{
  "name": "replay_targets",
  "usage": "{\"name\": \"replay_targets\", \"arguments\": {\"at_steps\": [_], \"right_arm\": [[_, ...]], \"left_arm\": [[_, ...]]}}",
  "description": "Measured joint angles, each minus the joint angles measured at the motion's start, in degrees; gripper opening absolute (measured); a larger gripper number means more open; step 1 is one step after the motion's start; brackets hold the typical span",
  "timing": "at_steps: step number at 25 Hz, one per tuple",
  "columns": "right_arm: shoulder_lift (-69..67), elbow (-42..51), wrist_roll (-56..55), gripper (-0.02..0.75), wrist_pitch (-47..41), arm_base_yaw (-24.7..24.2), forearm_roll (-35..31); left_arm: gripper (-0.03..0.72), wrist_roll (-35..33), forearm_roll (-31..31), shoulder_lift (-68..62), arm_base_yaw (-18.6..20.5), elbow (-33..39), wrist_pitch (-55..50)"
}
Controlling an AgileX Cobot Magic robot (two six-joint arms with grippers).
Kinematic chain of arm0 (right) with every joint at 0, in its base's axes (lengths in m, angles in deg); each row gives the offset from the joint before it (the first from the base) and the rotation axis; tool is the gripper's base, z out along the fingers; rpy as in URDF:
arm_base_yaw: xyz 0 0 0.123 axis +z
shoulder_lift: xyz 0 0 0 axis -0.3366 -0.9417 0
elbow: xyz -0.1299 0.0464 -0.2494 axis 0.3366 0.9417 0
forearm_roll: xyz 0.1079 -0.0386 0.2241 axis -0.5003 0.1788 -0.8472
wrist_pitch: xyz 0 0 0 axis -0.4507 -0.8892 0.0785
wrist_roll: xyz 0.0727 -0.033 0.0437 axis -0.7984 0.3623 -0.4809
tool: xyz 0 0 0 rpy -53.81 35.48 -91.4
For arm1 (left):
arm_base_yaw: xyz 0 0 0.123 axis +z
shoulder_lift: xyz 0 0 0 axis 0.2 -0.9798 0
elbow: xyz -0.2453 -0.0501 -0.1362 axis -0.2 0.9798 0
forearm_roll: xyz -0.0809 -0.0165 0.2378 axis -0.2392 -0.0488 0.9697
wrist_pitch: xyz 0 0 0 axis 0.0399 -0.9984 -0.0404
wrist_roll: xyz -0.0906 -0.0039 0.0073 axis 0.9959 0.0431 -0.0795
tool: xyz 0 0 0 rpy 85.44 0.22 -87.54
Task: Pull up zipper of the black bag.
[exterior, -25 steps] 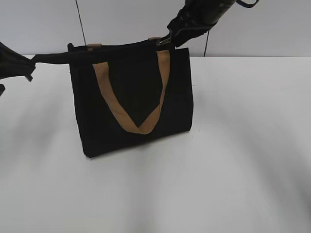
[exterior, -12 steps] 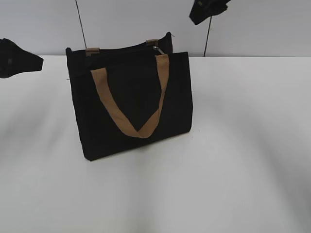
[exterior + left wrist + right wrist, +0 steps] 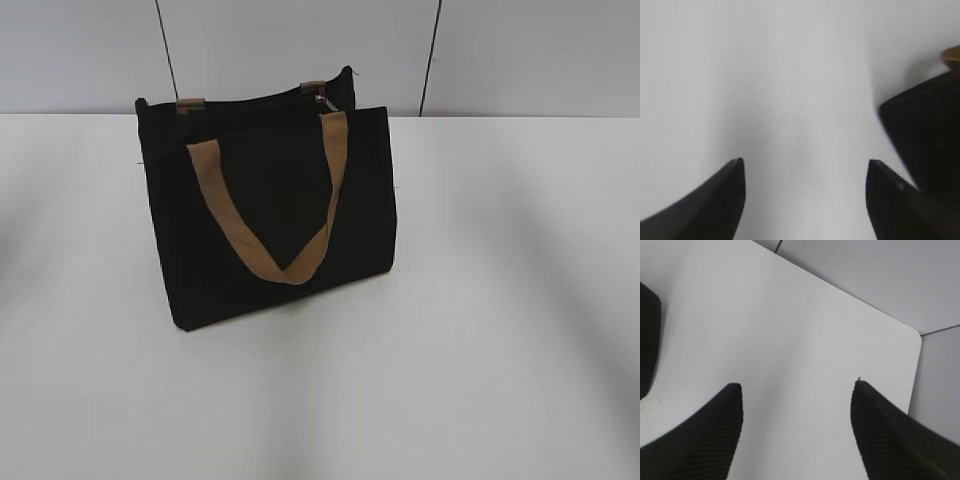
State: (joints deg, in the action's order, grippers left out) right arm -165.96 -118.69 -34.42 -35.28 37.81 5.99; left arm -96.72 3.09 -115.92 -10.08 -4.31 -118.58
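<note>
While boxy black bag (image 3: 270,215) stands (tan straps (image 3: 262,200)).

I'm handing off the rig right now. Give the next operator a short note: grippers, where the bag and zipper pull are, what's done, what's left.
Left gripper: open, empty, over bare table, with the black bag at the right edge of its wrist view.
Right gripper: open, empty, over bare table. Neither arm shows in the exterior view.
Bag: upright on the table, tan handle hanging down its front.
Zipper: silvery pull tab sits at the right end of the top edge.
Done: the pull appears to be at the end of its run; nothing is held.
Left: confirm the top is fully closed; the pictures don't show the seam clearly.
</note>
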Motion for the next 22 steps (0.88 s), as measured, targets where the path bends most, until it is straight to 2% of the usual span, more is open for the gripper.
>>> {"name": "replay_targets", "arguments": {"at_steps": [2, 4, 7, 9, 18, 22], "right_arm": [[2.8, 0.0, -1.4, 0.514, -0.6, -2.1, -0.3], [6.7, 0.0, -0.9, 0.514, -1.3, -4.5, -2.6], [13.2, 1.1, 2.7, 0.514, -2.9, -7.6, -8.8], [18.4, 5.3, 3.6, 0.514, -2.8, -8.5, -11.3], [48.2, 46.1, 4.3, 0.514, 8.4, -8.6, -15.4], [60.3, 60.0, 3.3, 0.514, 9.3, -8.6, -15.8]], "left_arm": [[0.550, 5.4, 7.5, 0.9, 0.0, -1.2, -3.5], [0.547, 7.6, 12.2, 2.8, 0.1, -1.3, -6.4], [0.546, 8.2, 12.3, 8.4, 0.1, -0.3, -7.3], [0.546, 8.2, 10.8, 13.4, 0.1, 2.3, -7.3], [0.545, 8.3, 5.4, 41.9, 0.1, 17.2, -8.4], [0.545, 8.3, 2.9, 50.7, 0.1, 22.4, -10.9]]}}
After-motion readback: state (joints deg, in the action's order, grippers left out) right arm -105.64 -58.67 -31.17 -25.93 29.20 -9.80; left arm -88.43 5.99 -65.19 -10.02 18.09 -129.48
